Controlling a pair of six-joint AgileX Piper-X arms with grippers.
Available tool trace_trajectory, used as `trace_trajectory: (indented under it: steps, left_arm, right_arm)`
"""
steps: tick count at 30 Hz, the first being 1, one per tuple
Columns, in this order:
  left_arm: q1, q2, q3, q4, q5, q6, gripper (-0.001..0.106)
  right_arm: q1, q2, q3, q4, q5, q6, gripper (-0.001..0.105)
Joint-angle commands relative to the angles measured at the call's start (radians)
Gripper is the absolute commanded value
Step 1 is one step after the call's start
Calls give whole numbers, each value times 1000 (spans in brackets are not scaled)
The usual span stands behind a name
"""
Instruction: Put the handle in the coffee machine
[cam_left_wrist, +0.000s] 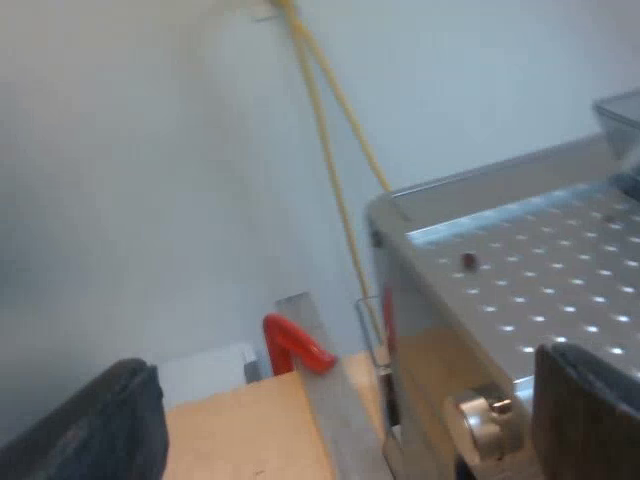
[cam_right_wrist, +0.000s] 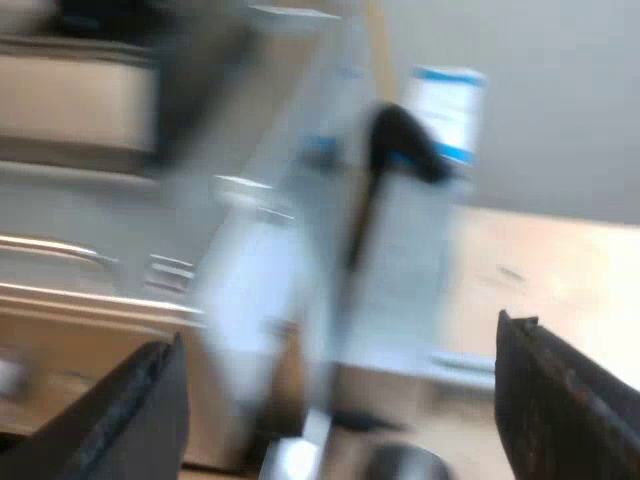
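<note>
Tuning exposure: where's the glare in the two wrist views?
Left wrist view: bright glints across the silver perforated top of the espresso machine, with a glare band along its edge. Right wrist view: a pale washed-out sheen on an upright panel; the light wooden tabletop is evenly lit, with no hard shadows.

Light wooden tabletop (cam_left_wrist: 250, 430), steel espresso machine (cam_left_wrist: 520, 280) standing on it, grey metal bar (cam_left_wrist: 330, 400) lying on the wood just beside the machine, red curved piece (cam_left_wrist: 290, 345) at the table's edge, touching the bar.
</note>
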Motion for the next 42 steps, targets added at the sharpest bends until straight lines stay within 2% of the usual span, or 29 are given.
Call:
trace_trajectory:
  steps: [1, 5, 8, 10, 13, 19, 23, 26, 31, 34, 37, 42]
  left_arm:
    - [56, -24, -14, 78, -3, -56, 76]
    - [55, -53, -9, 187, 8, -49, 76]
    - [55, -90, 11, 219, 16, -42, 76]
    - [55, -133, 38, 219, 62, -42, 76]
    - [55, -181, 78, 219, 100, -42, 76]
    - [55, -340, 194, 219, -6, -42, 76]
    - [28, -411, 258, 223, -22, -30, 76]
    - [16, -471, 318, 237, -25, 7, 76]
    - [16, -596, 411, 332, -25, 40, 76]
    - [14, -667, 451, 397, -25, 48, 76]
    - [14, -717, 491, 434, -25, 60, 76]
    - [12, -758, 504, 499, -25, 64, 76]
  right_arm:
    - [-160, -92, -5, 171, -60, -7, 66]
    - [-294, -156, 36, 232, -75, -3, 66]
    - [-377, -213, 96, 244, -78, 44, 66]
    - [-427, -266, 149, 244, -78, 83, 66]
    - [-464, -332, 218, 244, -78, 86, 66]
    - [-465, -494, 298, 253, -70, 86, 66]
    - [-465, -603, 320, 312, -63, 86, 66]
    - [-465, -682, 323, 403, -58, 69, 66]
    - [-465, -828, 323, 489, -16, 32, 66]
    - [-462, -815, 299, 567, 24, 31, 66]
    - [-465, -823, 316, 587, 29, 26, 66]
    - [-465, -822, 320, 578, 27, 26, 66]
